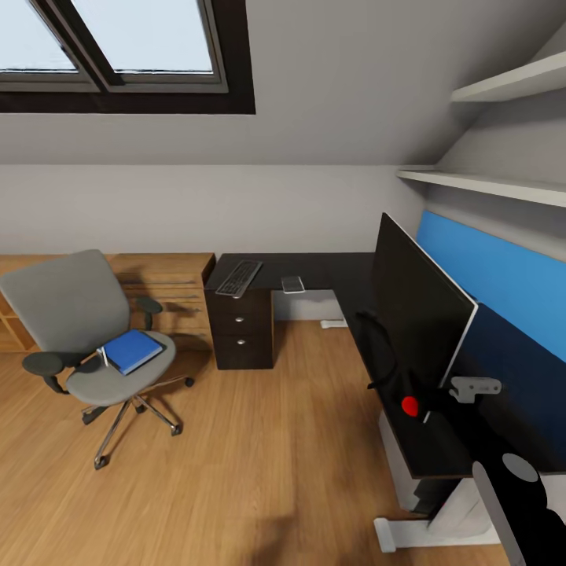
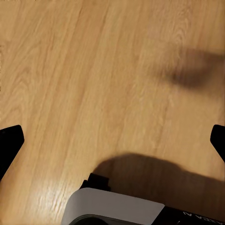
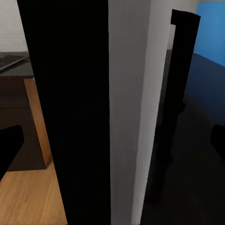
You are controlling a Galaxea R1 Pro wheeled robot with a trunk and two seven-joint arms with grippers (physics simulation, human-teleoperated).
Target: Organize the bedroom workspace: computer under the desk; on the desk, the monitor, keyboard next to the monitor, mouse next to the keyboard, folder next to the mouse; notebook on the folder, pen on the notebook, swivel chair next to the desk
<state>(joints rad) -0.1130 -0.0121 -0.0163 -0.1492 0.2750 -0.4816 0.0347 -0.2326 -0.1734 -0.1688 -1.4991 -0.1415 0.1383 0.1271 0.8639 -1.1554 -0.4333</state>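
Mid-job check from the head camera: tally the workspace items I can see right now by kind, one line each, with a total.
Monitor: 1, upright on the desk
Keyboard: 1, on the desk
Folder: 1, blue, on the swivel chair seat
Swivel chair: 1, on the floor apart from the desk
Desk: 1
Small flat grey item on the desk: 1, too small to identify
Total: 6

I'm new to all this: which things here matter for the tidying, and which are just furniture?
For the job: monitor, keyboard, blue folder, swivel chair, desk.

Just there: light-wood dresser, wall shelves, skylight window.
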